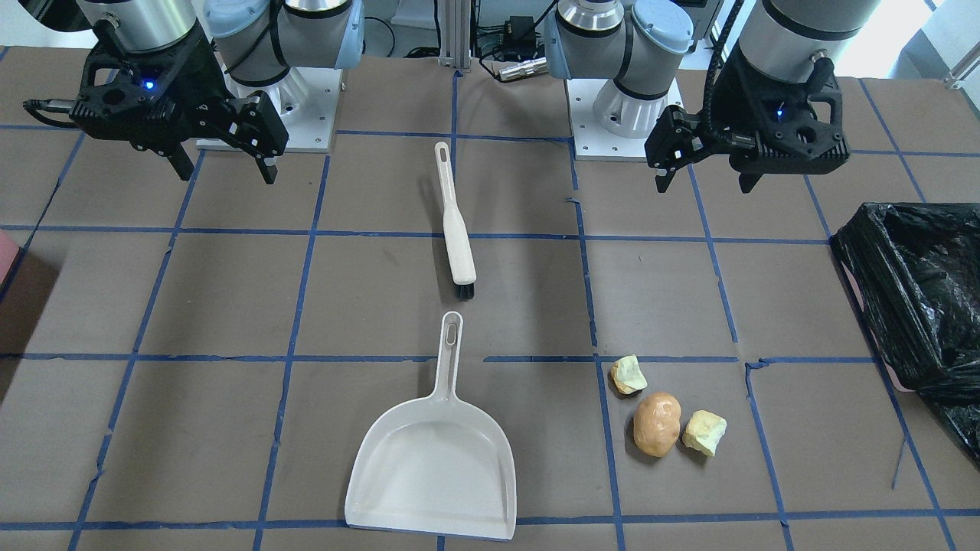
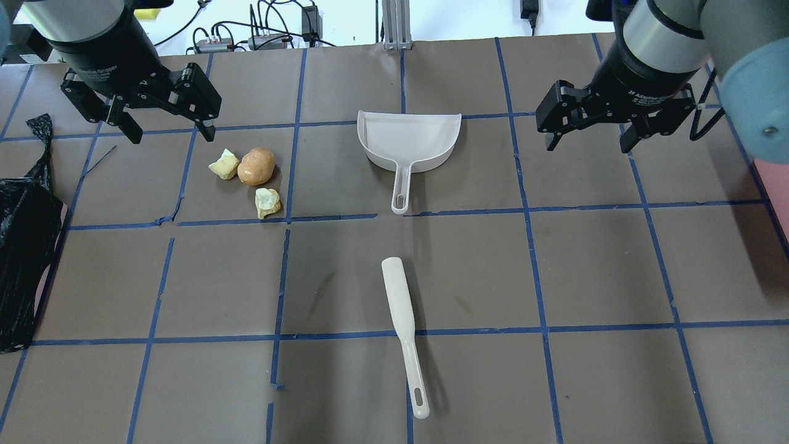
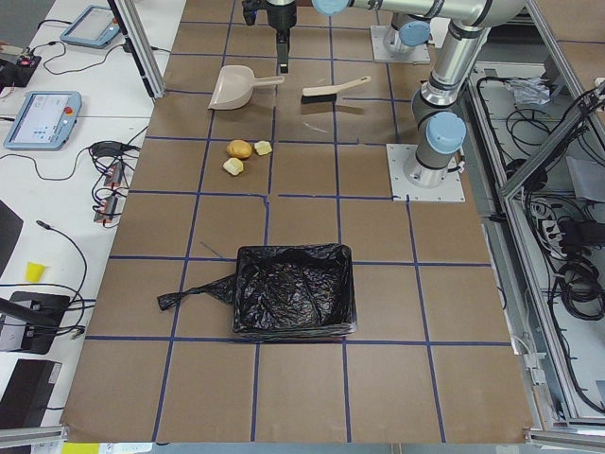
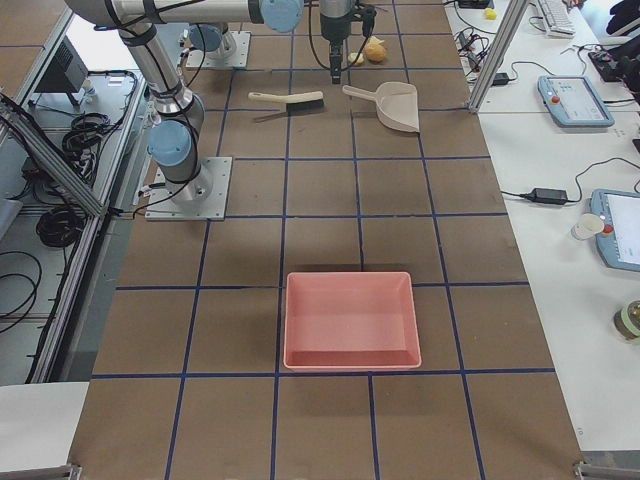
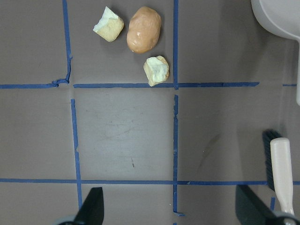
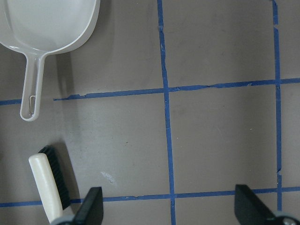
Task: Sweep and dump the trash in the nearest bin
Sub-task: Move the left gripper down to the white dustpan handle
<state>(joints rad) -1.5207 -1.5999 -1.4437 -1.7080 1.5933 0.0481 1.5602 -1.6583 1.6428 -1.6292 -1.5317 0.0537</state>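
Dustpan [image 1: 432, 467] nearest, bin [image 1: 911, 291] cropped — left end effector [image 1: 704, 184] & right end effector [image 1: 226, 174] spread, empty.

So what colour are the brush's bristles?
Black bristles, clearest in the wrist views.

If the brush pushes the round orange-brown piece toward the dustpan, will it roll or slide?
It would probably roll rather than slide: the orange-brown piece looks smooth and egg-shaped, with no flat side showing. Being oblong, it may veer off course. The angular yellowish chunks beside it look likelier to slide or tumble briefly.
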